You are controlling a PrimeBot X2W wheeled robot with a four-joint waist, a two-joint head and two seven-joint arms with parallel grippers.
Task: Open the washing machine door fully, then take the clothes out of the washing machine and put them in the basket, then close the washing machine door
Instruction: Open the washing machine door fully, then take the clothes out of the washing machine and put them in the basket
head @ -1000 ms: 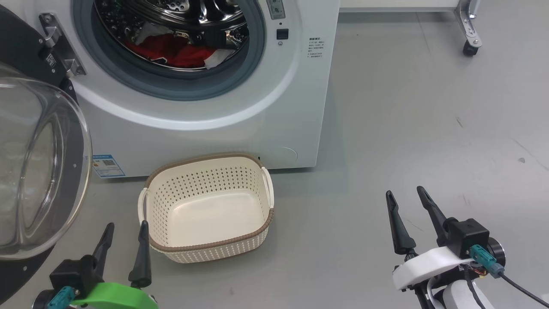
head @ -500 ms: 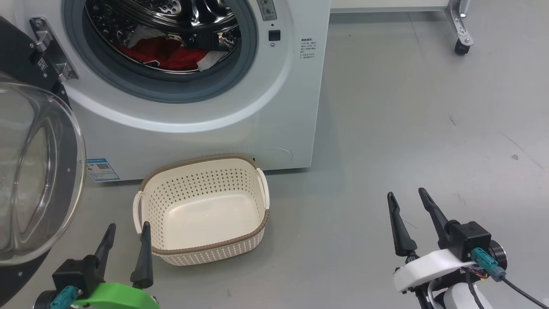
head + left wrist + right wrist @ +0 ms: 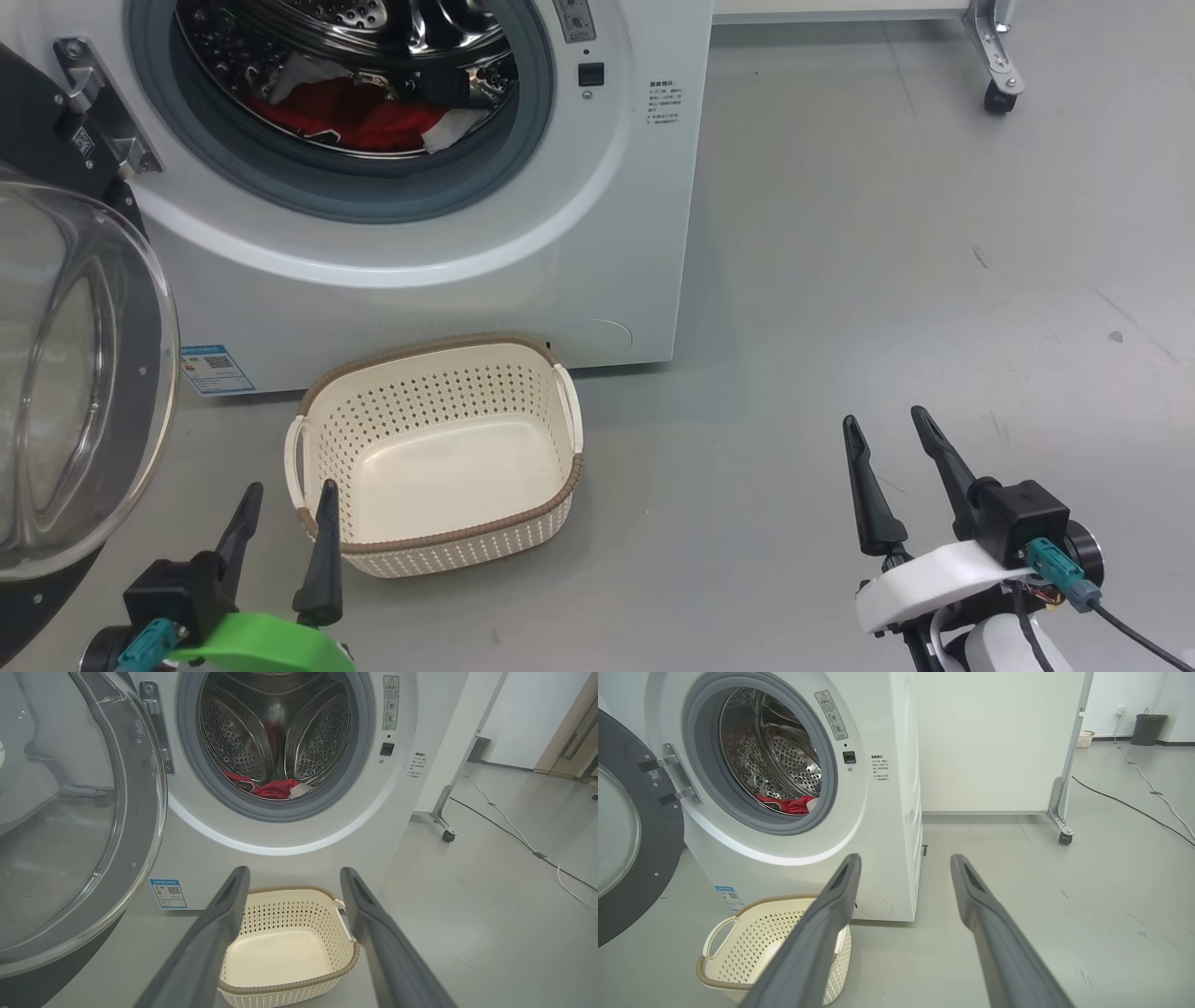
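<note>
Low in the drum [image 3: 373, 28], the clothes [image 3: 359, 117] lie heaped left to right, up and ahead of the left gripper [image 3: 289, 488] (jaws apart, empty), the nearer one; the right gripper [image 3: 884, 419], also apart, sits well off; the empty basket [image 3: 420, 347] stands just beside the left.

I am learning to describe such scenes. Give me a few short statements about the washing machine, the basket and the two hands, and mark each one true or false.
1. The washing machine door stands open. True.
2. The clothes lie in the basket. False: they lie in the drum of the washing machine; the basket is empty.
3. The left hand is open. True.
4. The right hand holds a red garment. False: it is open and holds nothing.
5. The basket stands on top of the washing machine. False: it stands on the floor in front of it.
</note>
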